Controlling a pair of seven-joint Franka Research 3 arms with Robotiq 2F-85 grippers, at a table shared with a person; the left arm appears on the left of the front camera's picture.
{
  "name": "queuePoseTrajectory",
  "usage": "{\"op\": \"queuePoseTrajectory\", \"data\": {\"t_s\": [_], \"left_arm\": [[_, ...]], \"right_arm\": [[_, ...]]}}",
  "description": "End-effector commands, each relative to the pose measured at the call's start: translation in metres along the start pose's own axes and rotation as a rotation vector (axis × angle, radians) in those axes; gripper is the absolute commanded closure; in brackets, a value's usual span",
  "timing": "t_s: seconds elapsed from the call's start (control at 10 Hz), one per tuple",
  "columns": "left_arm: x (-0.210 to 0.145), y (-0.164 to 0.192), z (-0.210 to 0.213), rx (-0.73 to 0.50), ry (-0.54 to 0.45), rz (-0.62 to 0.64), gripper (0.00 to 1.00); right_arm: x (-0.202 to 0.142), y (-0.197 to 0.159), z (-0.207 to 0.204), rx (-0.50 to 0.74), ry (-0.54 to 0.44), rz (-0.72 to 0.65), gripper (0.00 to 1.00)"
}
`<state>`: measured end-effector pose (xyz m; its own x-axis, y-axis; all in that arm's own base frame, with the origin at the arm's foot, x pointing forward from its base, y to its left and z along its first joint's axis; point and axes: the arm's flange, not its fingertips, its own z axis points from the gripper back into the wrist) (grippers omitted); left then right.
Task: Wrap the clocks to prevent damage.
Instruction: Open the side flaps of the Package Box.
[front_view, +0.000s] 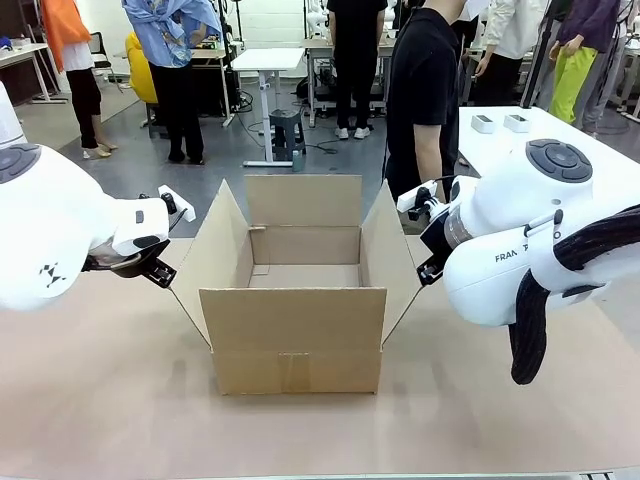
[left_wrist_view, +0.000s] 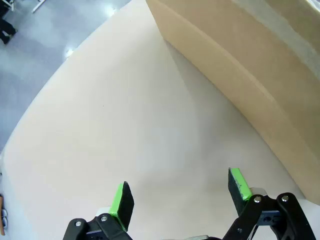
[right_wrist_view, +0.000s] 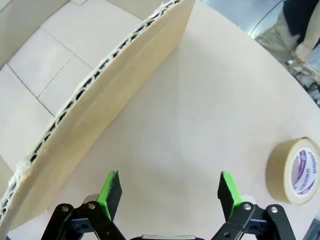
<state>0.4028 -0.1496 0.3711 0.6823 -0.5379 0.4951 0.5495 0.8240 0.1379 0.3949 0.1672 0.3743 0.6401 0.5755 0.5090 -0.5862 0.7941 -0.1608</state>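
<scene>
Cardboard box (front_view: 296, 330) sits between the left jaws and right jaws, both wide open, holding nothing.

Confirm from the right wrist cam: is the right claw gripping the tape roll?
No, the right claw stands open over bare table, with the tape roll lying apart to one side.

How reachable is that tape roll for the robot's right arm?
Probably yes: the open right gripper hangs over the table, the tape roll lies close beside it with nothing between.
</scene>
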Motion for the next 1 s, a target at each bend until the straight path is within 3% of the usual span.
{"op": "queuePoseTrajectory", "data": {"t_s": [0.0,0.3,0.4,0.6,0.9], "left_arm": [[0.0,0.0,0.0,0.0,0.0,0.0,0.0],[0.0,0.0,0.0,0.0,0.0,0.0,0.0],[0.022,0.017,0.02,-0.003,0.01,-0.099,0.0],[0.028,0.022,0.073,-0.017,-0.011,-0.19,0.0],[0.055,0.018,0.16,-0.021,0.043,-0.319,0.0]], "right_arm": [[0.0,0.0,0.0,0.0,0.0,-0.001,0.0],[0.0,0.0,0.0,0.0,0.0,0.0,0.0],[0.013,-0.015,0.015,-0.002,-0.029,-0.035,0.0],[0.016,-0.042,0.06,0.031,0.007,-0.049,0.0],[0.038,-0.031,0.162,-0.048,0.022,0.015,0.0]]}}
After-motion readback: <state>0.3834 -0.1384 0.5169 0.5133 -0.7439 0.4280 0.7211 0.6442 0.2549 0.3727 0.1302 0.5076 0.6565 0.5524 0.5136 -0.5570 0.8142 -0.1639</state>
